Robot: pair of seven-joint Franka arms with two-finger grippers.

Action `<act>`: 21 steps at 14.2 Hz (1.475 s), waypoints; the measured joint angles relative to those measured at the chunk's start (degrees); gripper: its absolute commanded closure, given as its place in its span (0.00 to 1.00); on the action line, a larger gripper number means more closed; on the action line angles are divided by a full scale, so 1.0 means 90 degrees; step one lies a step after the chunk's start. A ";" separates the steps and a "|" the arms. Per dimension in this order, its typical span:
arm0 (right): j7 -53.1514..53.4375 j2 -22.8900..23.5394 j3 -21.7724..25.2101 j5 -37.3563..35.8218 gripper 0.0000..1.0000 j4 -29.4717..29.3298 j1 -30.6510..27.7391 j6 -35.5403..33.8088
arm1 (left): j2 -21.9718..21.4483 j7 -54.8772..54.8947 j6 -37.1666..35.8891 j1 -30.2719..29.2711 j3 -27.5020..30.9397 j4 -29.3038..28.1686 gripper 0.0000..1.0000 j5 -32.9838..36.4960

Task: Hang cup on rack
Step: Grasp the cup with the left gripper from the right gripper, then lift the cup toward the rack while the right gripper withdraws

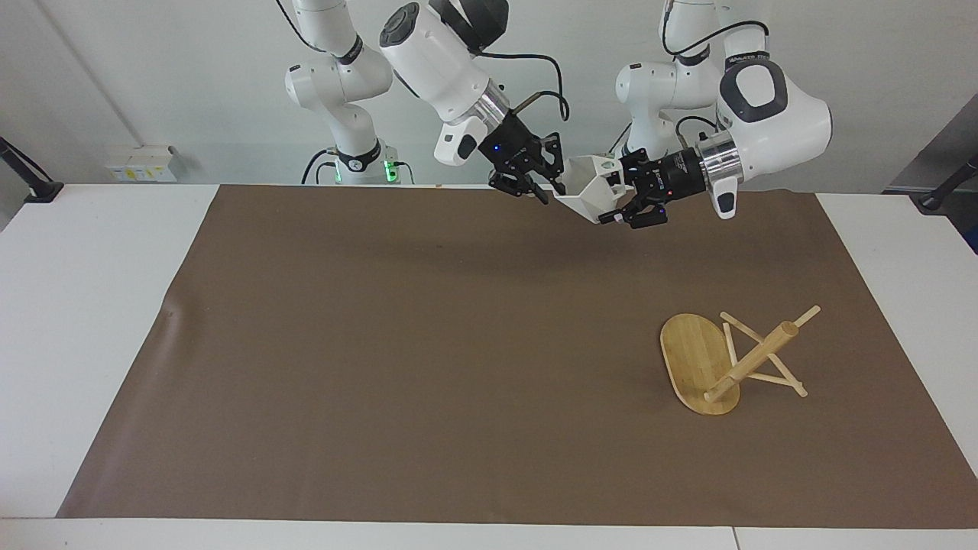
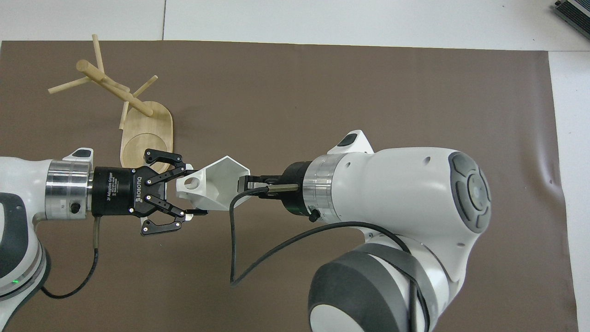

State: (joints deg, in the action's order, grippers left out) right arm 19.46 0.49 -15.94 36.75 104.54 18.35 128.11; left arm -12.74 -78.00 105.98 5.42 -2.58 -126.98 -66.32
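White faceted cup (image 1: 590, 192) is up in the air between the two grippers, over the robots' edge of the brown mat (image 1: 428, 367). The left gripper (image 1: 620, 200) is clamped on the cup's handle end; in the overhead view (image 2: 196, 196) its fingertips pinch in on either side of the blocky handle with the hole, and the links splay out sideways. So that one has a real grip on it.

The right gripper (image 1: 544, 187) sits right at the cup's rim on the side away from the handle. In the overhead view (image 2: 244, 184) one finger reaches into the mouth of the cup, but its fingers have parted from the wall. The big white wrist of that arm lies to the right, clear of the view there, and a black cable (image 2: 239, 249) loops down from it over the mat.

The cup is tipped on its side, mouth toward the right gripper, handle toward the left one.

Moving out from the hands: the bamboo rack (image 1: 726, 359) stands on the mat toward the left arm's end of the table (image 1: 92, 305), well apart from the cup. From above, its oval base (image 2: 147, 133) lies just next to the left gripper's links, farther from the robots. Post is upright, thin pegs crossing it, all bare. Between cup and rack the air is open, only mat underneath.
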 measured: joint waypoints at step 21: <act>-0.0786 0.0001 0.0079 -0.0031 0.00 -0.0023 -0.1209 0.0009 | 0.0731 -0.2510 0.3280 -0.0292 -0.0071 0.0030 1.00 0.1929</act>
State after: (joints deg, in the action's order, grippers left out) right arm 12.39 0.50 -15.22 36.47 104.33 7.47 128.19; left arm -6.16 -100.59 135.50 2.80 -3.22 -126.71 -48.95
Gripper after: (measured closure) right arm 0.000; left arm 0.317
